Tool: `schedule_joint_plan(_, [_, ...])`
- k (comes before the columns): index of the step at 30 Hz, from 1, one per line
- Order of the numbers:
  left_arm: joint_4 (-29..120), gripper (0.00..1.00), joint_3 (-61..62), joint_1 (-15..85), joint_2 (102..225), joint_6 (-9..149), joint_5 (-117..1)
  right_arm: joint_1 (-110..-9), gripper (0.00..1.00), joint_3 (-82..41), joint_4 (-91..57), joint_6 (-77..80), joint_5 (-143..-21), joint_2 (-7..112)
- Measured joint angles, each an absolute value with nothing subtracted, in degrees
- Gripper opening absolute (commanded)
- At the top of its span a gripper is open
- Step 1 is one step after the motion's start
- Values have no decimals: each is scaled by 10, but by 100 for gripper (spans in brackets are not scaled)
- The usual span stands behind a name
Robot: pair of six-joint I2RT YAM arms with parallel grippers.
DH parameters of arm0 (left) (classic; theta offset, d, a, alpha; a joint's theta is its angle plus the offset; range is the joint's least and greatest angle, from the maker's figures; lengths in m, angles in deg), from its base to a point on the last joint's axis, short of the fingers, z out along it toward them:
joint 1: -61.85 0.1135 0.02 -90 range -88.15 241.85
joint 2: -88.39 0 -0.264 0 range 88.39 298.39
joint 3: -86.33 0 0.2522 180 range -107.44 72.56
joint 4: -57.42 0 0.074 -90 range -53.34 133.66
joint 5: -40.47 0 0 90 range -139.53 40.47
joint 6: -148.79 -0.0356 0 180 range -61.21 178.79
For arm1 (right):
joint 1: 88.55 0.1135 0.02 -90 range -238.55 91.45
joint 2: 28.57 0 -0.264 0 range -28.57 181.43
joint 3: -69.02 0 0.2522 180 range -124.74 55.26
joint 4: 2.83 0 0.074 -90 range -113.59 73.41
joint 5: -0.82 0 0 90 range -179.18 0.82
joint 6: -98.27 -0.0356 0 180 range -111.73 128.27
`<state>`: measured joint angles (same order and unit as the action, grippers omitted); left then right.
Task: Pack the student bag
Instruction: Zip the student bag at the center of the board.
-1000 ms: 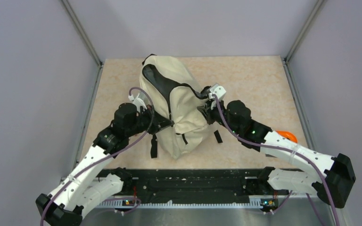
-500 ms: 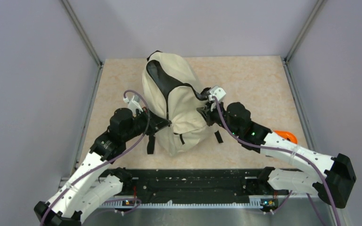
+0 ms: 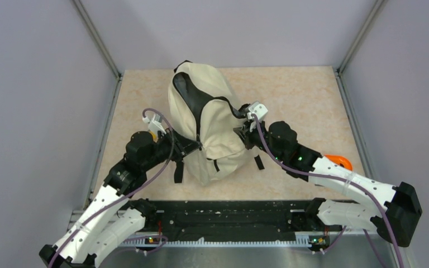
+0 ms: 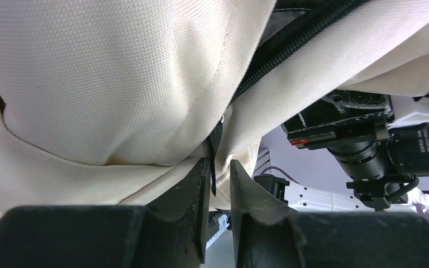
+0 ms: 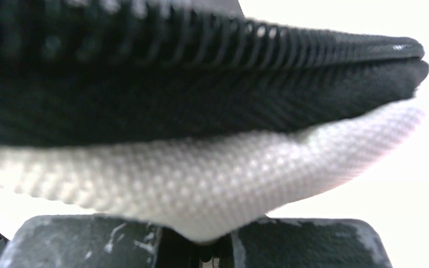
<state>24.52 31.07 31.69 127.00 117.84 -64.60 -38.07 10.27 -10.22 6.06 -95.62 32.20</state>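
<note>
At the centre of the table (image 3: pixel 307 95), the bag (image 3: pixel 212 131) sits slumped between two robot arms, its cream cloth bulging and a dark panel running down its upper face. The left tool (image 3: pixel 195 146) is at the bag's left side, low on the front seam. Its wrist view shows the fingers (image 4: pixel 192 184) parted by a narrow gap, with a thin black tab (image 4: pixel 213 173) of the bag hanging in that gap; whether either finger touches it cannot be told. A black zipper (image 4: pixel 290 50) runs up the cloth just above. The right tool (image 3: pixel 246 134) is at the bag's right side, closed tight on the bag's edge: its wrist view shows a fold of cream cloth and black zipper pinched between its fingers (image 5: pixel 313 240). Black straps (image 3: pixel 177 170) trail onto the table below the left tool. An orange thing (image 3: pixel 341 162) peeks out behind the right arm, near the table's right edge, well apart from the bag.
</note>
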Motion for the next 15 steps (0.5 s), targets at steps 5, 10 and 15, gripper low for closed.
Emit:
schedule_joint_plan(5, [248, 23, 316, 317, 1251, 1179, -642, -381, 0, 103, -103, 57, -956, 322])
schedule_joint_plan(10, [250, 21, 320, 317, 1249, 1185, -640, -381, 0, 103, -104, 57, -956, 322])
schedule_joint_plan(15, [251, 16, 321, 317, 1256, 1188, -640, -381, 0, 103, -105, 57, -956, 322])
